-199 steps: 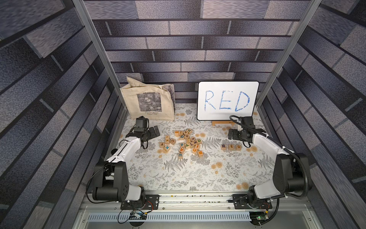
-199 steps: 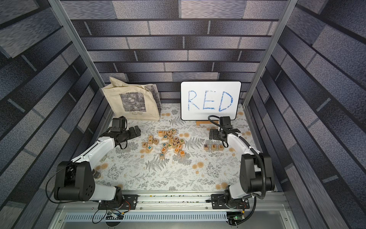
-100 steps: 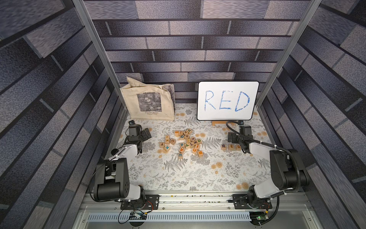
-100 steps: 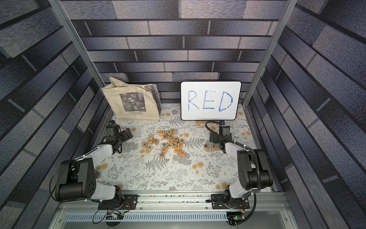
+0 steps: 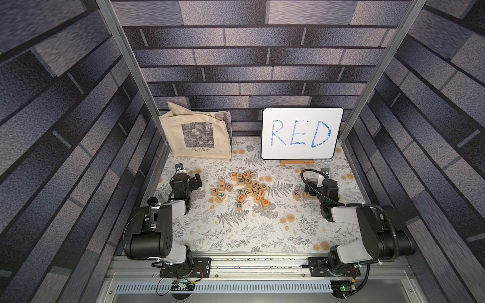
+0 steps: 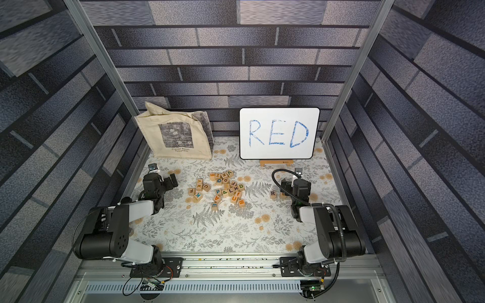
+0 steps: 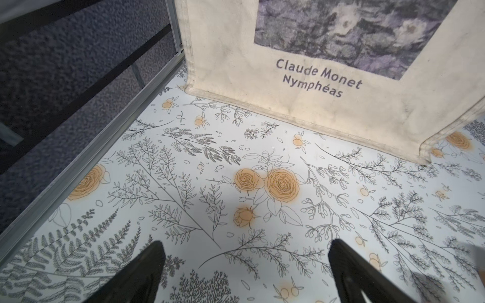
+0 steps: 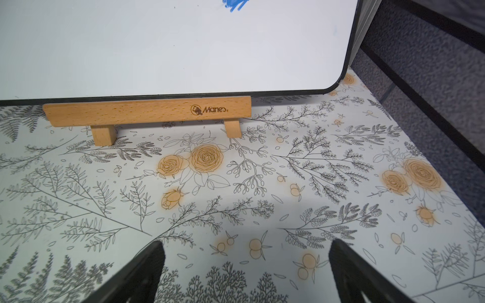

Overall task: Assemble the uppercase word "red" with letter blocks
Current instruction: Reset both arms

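Two word blocks show in both top views: R [image 5: 296, 194] and E [image 5: 305, 195], side by side in a row on the mat [image 5: 249, 233]. They lie to the right of the loose pile [image 5: 244, 189] and well apart from it. The spot just past E is covered by the right arm [image 5: 341, 215], so I cannot tell whether the D sits there.

Judgement: at least two of three letters are laid, and the word may be complete. Only the D's place and the row's straightness are left to check.

Jaws of the left gripper [image 7: 246, 251] stand wide with nothing between them, over bare mat facing the tote bag [image 7: 301, 65]. Jaws of the right gripper [image 8: 246, 246] stand wide and empty, over bare mat facing the whiteboard [image 8: 170, 47] and its stand [image 8: 147, 111]. Neither touches a block.

Surroundings: the pile holds many spare letters, among them a green D [image 5: 263, 186], which I read as a spare. Nothing lies between pile and row. The main hindrance is the right arm itself, which hangs over the row's end and hides it from above.
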`<state>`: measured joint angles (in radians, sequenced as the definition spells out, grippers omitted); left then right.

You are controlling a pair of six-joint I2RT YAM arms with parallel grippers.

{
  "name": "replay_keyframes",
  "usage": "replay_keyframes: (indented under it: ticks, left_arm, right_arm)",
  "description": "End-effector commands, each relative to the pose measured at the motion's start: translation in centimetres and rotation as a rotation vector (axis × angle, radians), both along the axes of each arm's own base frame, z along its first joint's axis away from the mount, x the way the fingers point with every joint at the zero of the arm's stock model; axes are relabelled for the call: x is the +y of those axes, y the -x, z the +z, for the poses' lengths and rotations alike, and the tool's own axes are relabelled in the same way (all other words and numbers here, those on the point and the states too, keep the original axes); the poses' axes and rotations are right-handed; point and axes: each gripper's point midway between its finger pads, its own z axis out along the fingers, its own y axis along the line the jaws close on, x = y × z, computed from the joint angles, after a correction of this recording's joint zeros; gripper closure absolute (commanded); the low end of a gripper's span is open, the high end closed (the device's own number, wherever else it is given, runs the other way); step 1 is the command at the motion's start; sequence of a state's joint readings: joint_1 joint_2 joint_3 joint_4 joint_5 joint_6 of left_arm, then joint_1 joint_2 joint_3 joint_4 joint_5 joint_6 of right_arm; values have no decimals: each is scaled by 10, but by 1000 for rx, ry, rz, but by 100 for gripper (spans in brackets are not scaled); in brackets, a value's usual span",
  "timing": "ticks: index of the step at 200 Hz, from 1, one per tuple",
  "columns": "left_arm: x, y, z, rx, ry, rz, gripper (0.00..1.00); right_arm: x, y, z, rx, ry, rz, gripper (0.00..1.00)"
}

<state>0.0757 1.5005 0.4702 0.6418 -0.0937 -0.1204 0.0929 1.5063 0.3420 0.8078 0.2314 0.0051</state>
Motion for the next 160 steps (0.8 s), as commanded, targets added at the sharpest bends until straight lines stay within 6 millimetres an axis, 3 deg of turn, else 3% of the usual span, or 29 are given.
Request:
replay_keyframes:
  ticks: [1,24,35,160]
  left_arm:
    - [-10,-9,8,-35,-51,-57,0]
    - [-16,-6,6,-113,-61,-98,0]
    - [-19,-4,1,-57,-59,-106,0]
    - [-14,-5,2,-69,-33,-97,0]
  right_arm:
    - [-3,-14,20,-92,-1,-9,0]
    - [-3,-13,20,-98,1,-10,0]
    - [-4,-14,22,-110,-2,-13,0]
    - [-2,-13,21,-103,-2,-2,0]
